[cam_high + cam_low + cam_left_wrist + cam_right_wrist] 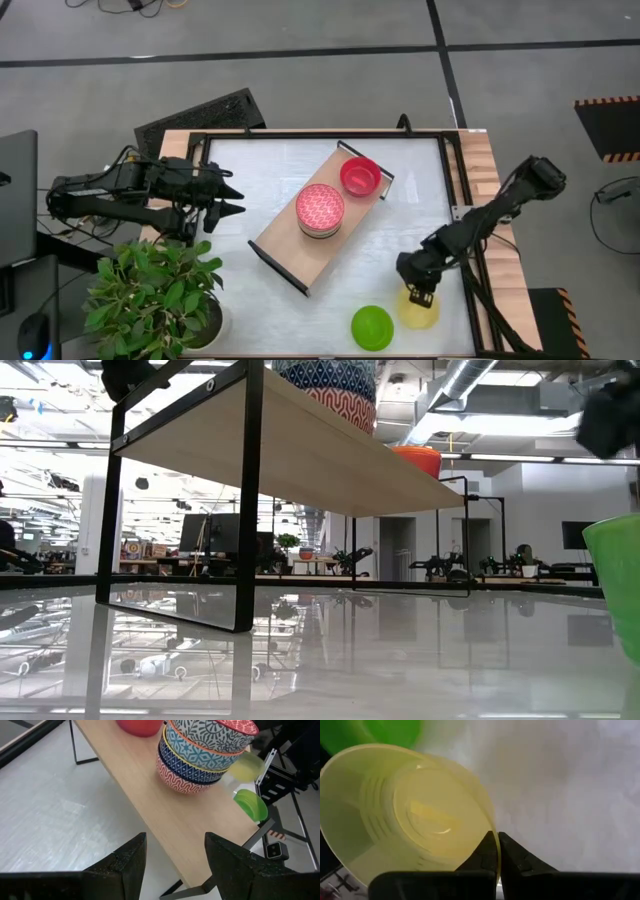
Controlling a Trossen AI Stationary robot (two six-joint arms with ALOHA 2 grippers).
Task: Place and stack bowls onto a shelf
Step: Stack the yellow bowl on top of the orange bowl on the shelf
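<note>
Right wrist view: right pincer [497, 851] is clenched on the yellow bowl [410, 815] rim. Left pincer [175, 857], released, hovers beside the shelf [150, 795].

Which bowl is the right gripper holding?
The yellow bowl: the right gripper is shut on its rim. The green bowl beside it sits free.

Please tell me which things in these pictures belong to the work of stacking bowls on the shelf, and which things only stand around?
Belonging to the job:
- shelf
- stack of patterned bowls on it
- red bowl on it
- green bowl on the table
- yellow bowl, its rim pinched in the right pincer
- left pincer, open, waiting beside the shelf

Only standing around:
- potted plant
</note>
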